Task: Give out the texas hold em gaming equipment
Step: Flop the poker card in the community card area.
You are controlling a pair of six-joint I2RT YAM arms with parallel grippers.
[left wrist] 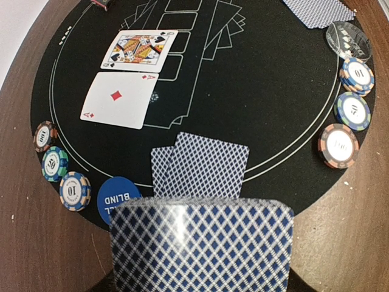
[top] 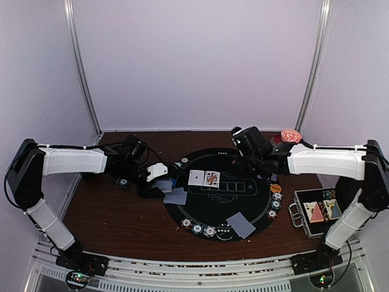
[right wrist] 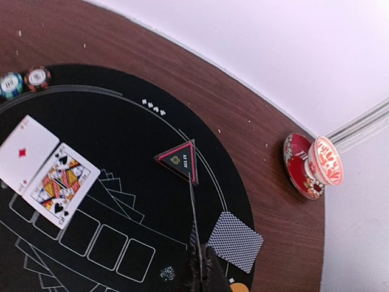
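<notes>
left hand (top: 159, 176) gripping card deck (left wrist: 200, 243) over black mat (top: 243, 201), right hand (right wrist: 200, 267) pinched shut near triangle marker (right wrist: 178, 159), chips (left wrist: 349, 111) ringing mat, cup (right wrist: 325, 161) on saucer (right wrist: 298, 164), open metal case (top: 316, 213) holding cards on counter (top: 121, 213)

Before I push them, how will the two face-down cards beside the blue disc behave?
Those cards lie flat and thin, so probably light and bendy. Overlapped, they would likely slide apart when pushed. Flush on the mat, their edges look hard to pinch.
</notes>
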